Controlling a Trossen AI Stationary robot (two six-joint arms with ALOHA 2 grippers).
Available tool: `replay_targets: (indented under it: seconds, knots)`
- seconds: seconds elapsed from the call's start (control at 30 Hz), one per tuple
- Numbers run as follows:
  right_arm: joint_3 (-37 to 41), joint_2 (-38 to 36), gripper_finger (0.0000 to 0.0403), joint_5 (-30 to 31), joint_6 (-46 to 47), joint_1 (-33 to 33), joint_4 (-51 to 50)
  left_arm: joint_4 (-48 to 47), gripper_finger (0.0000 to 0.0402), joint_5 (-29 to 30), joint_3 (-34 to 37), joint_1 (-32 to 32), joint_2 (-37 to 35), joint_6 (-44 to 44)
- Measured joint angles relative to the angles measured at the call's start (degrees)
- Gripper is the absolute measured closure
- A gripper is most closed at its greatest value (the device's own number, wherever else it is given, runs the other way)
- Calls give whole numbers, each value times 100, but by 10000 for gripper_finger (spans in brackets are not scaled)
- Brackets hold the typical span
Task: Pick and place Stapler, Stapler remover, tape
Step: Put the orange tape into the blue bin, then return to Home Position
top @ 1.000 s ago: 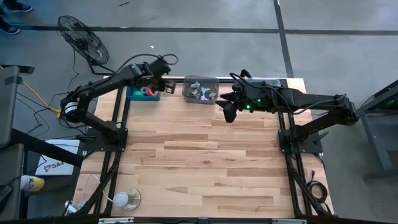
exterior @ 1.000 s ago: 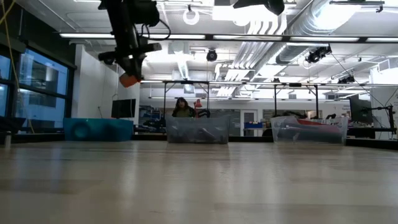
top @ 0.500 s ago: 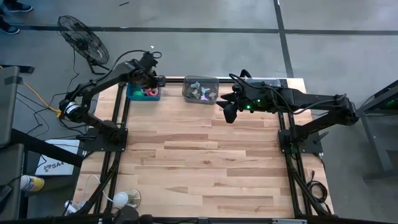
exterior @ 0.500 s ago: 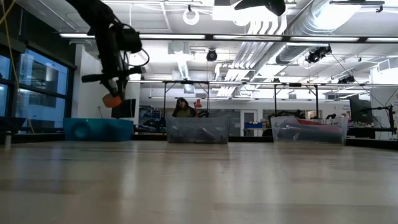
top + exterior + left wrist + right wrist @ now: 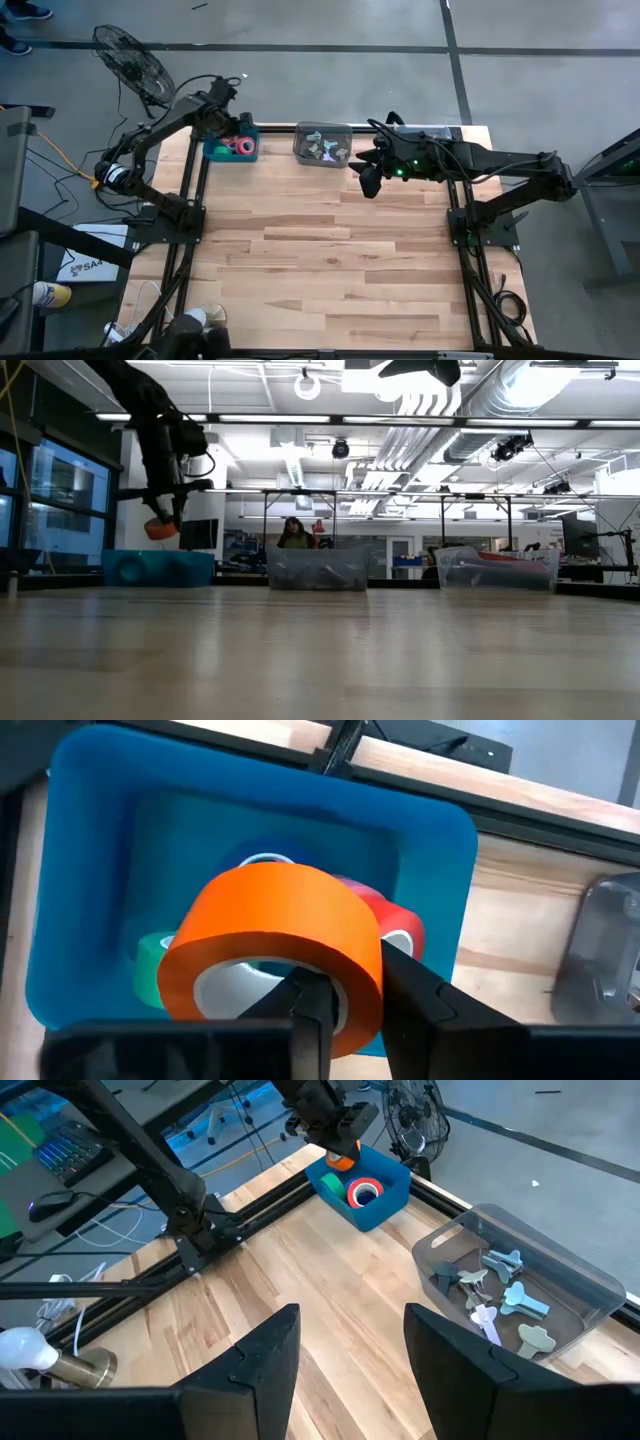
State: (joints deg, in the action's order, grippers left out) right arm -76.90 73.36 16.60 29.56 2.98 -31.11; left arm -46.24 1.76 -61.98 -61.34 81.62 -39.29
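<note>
My left gripper point(image 5: 362, 1016) is shut on an orange tape roll point(image 5: 270, 935) and hangs just above the blue bin point(image 5: 232, 150) at the table's far left. In the low view the roll point(image 5: 160, 528) hangs above the bin point(image 5: 158, 568). Red point(image 5: 400, 925) and green point(image 5: 150, 970) rolls lie in the bin. A clear bin point(image 5: 322, 143) holds staple removers. Another clear bin point(image 5: 497, 568) at the far right shows a long red stapler point(image 5: 505, 557) through its wall. My right gripper point(image 5: 350, 1370) hangs open above the table's far middle, nothing between its fingers. My left gripper has one finger point(image 5: 310, 1010) inside the roll's hole and the other outside, pinching the roll's wall point(image 5: 358, 990) between them. The fingers come from above, slanting down. The roll is tilted and lifted clear, over the blue bin's inside.
A floor fan point(image 5: 130, 62) stands beyond the table's far left corner. A light bulb point(image 5: 195, 320) lies at the near left edge. The right arm point(image 5: 480, 160) reaches over the far right bin. The wooden top point(image 5: 330, 260) stretches toward the near edge.
My left gripper has carried the orange roll toward the table's left edge and down, from beside the clear bin to just over the blue bin, its wrist rolling on the way. The roll has stayed in its hold.
</note>
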Motion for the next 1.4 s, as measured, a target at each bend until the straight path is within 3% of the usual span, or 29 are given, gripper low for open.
replay_targets:
  seconds: [0.5,0.77,0.93,1.17,1.4]
  knots:
    - [0,0,231,103,16,-2,-124,175,227,9,0,11,0,48]
    - [0,0,231,-74,1,-1,-344,300,207,-346,-23,11,-146,586]
    - [0,0,231,-64,-147,-2,-382,292,207,-653,-103,26,-639,1090]
    - [0,0,231,-211,-422,-53,-696,277,207,-1600,-111,37,-1748,1812]
    - [87,-186,230,830,-430,-496,-1104,101,207,-1926,-111,261,-2820,1958]
